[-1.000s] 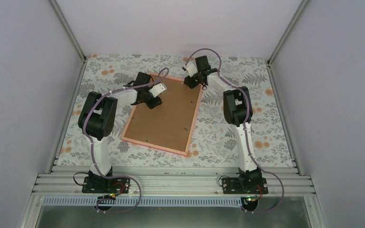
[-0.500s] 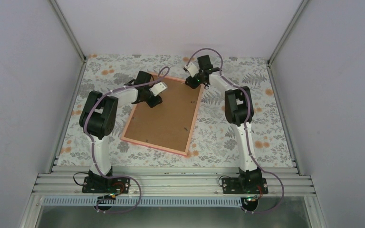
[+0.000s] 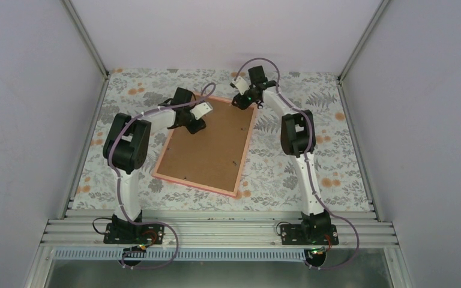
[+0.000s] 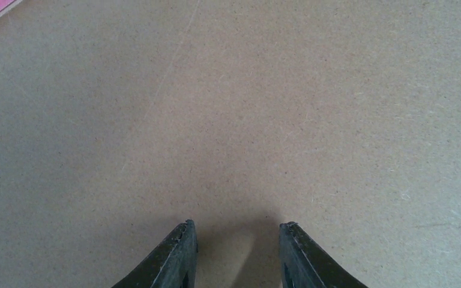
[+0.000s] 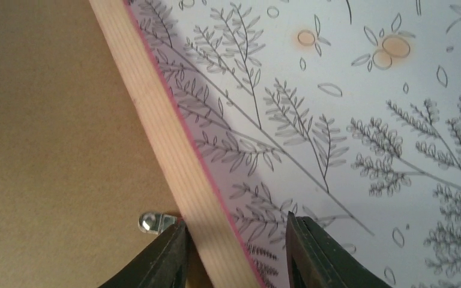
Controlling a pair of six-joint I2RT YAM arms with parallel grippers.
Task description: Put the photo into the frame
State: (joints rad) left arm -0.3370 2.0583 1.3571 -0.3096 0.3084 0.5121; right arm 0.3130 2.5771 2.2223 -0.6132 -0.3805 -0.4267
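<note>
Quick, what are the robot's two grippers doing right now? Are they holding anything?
Left gripper: open, holding nothing, over the brown backing board.
Right gripper: open, straddling an edge of the pink frame, not clamped on it.

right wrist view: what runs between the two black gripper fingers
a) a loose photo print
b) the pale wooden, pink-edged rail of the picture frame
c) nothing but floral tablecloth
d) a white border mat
b: the pale wooden, pink-edged rail of the picture frame passes between the open fingers of the right gripper, with the brown fibreboard backing on one side and the floral tablecloth on the other.
</note>
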